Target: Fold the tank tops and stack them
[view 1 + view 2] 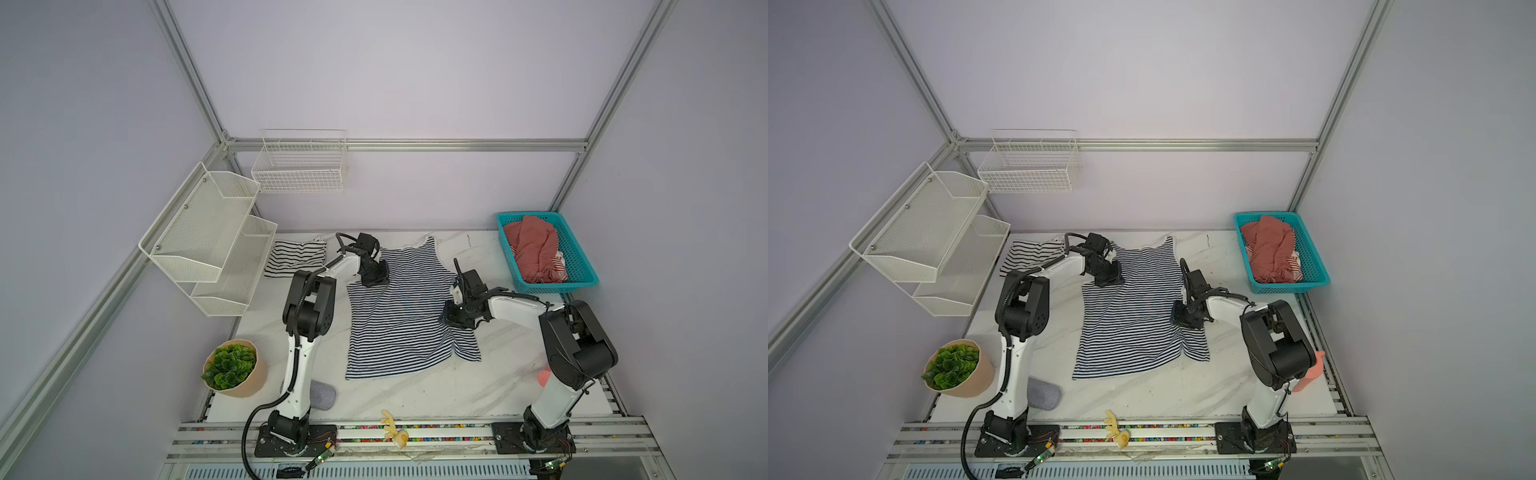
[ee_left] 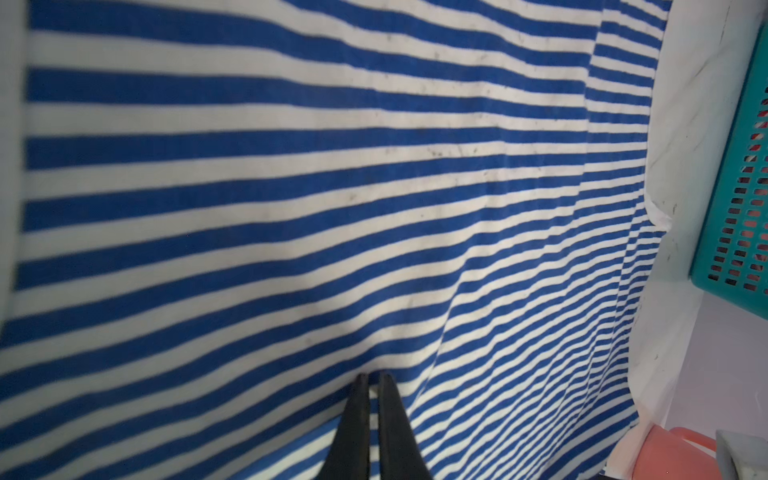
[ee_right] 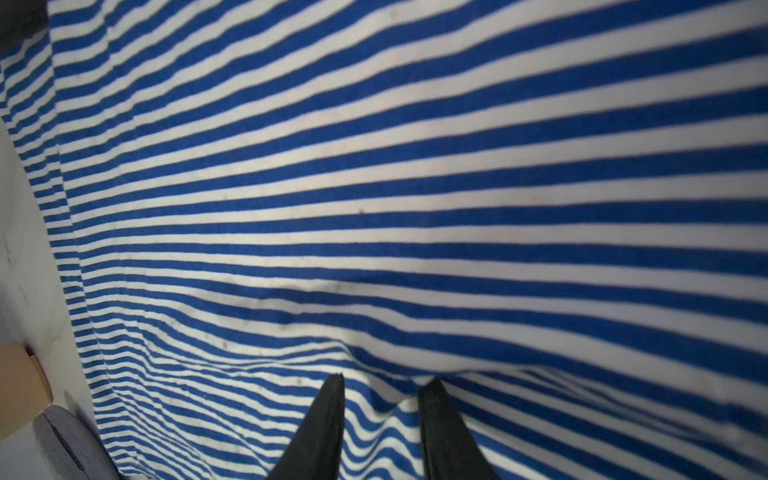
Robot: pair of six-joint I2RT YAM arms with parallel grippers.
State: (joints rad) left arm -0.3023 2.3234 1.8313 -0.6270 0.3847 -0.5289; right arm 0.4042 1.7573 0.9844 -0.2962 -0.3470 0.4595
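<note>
The navy-and-white thin-striped tank top (image 1: pixel 399 307) lies spread across the middle of the white marbled desk (image 1: pixel 436 395), and the left claw (image 2: pixel 373 380) is pinched on its cloth near an armhole. The right claw (image 3: pixel 384 384) stands narrowly parted over a raised fold at the top's other side, while the folded white tank top with wide black stripes (image 1: pixel 296 257) sits at the desk's far left corner.

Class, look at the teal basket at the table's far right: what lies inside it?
Inside the teal basket lies a crumpled reddish-pink cloth, with a red-and-white striped piece peeking out beside it. Anything beneath them is covered.
</note>
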